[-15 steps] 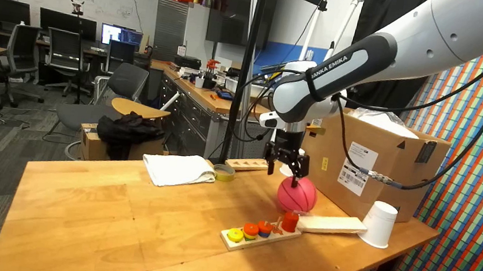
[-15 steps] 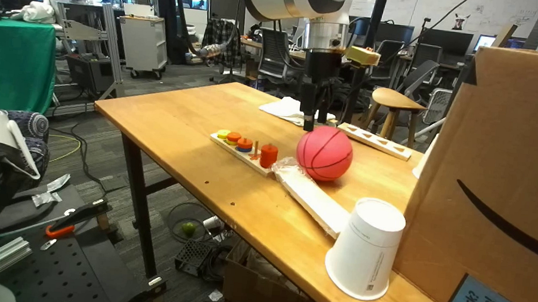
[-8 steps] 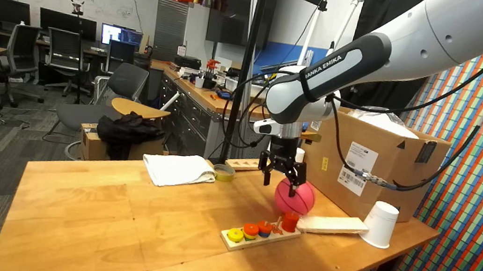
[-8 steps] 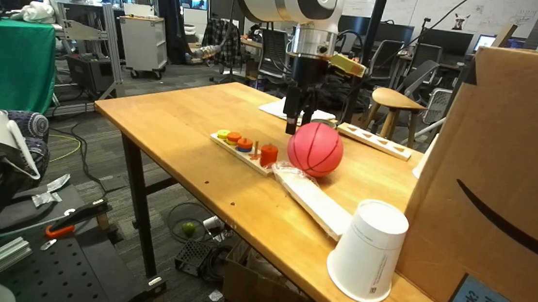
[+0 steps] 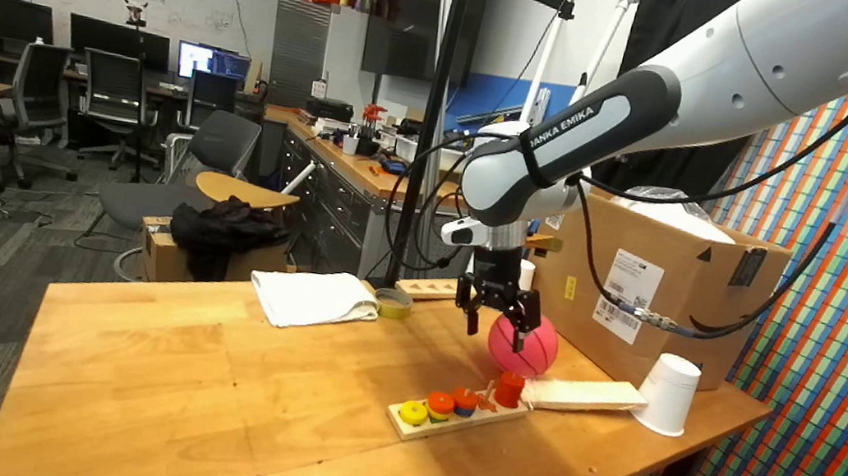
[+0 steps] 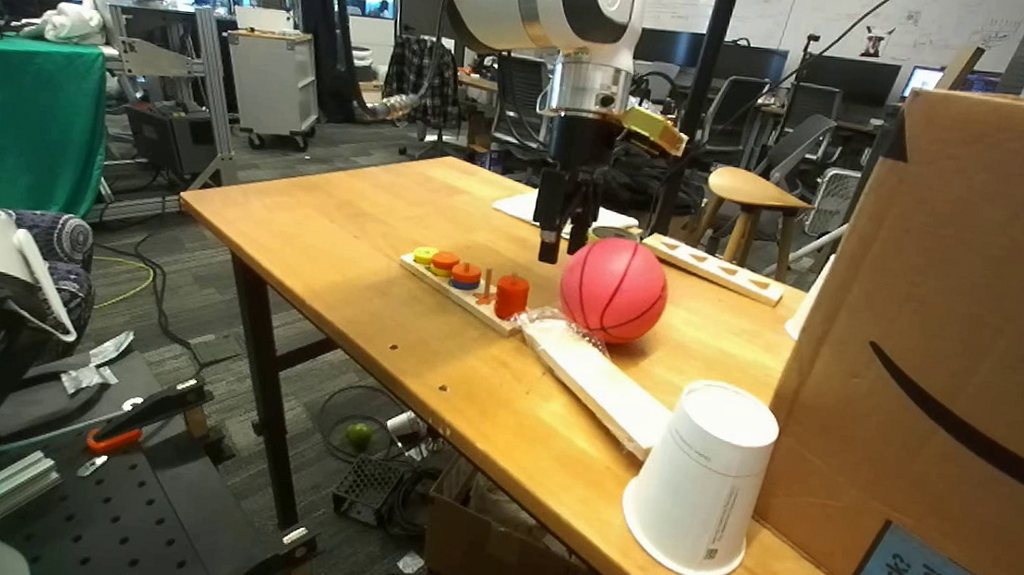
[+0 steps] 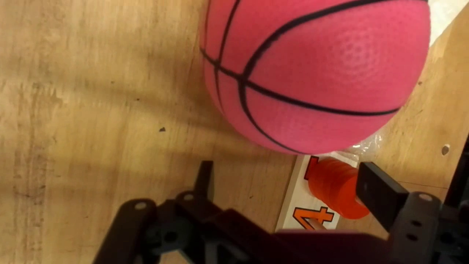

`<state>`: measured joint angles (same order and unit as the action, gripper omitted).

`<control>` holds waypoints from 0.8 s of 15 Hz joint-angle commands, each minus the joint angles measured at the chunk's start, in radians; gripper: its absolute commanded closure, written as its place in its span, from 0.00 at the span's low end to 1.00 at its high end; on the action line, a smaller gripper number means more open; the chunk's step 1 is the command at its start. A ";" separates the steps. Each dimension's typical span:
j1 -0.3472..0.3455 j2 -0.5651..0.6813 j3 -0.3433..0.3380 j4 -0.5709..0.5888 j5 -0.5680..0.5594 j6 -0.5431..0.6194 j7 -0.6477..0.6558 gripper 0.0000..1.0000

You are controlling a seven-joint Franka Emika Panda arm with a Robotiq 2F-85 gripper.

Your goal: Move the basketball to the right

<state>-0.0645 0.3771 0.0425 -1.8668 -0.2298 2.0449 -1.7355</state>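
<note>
The pink basketball with black lines sits on the wooden table in both exterior views point(image 5: 538, 352) point(image 6: 614, 292), and fills the top of the wrist view point(image 7: 311, 73). My gripper point(image 5: 494, 338) is open and empty, with its fingers pointing down. In an exterior view the gripper point(image 6: 563, 249) is just left of the ball's upper part, above the table. In the wrist view the ball lies beyond the spread fingers point(image 7: 286, 172), not between them. One finger covers part of the ball in an exterior view.
A stacking toy point(image 5: 478, 416) lies close to the ball, its red rings point(image 7: 333, 187) below the fingers. A wrapped plank point(image 6: 597, 378) leads to a white cup point(image 6: 704, 480). A big cardboard box point(image 5: 658, 287), notched bar point(image 6: 717, 270), tape roll point(image 5: 394, 304) and white cloth point(image 5: 312, 299) are around.
The gripper has moved left in an exterior view and lowered slightly. The ball shifted slightly left, then back right. The plank and cup were nudged slightly.
</note>
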 commanded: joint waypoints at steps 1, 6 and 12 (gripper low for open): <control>0.012 0.016 -0.014 0.032 -0.030 -0.033 0.028 0.00; 0.011 0.064 -0.027 0.081 -0.060 -0.098 0.057 0.00; 0.009 0.116 -0.053 0.142 -0.129 -0.090 0.104 0.00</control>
<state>-0.0647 0.4660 0.0085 -1.7804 -0.3116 1.9512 -1.6686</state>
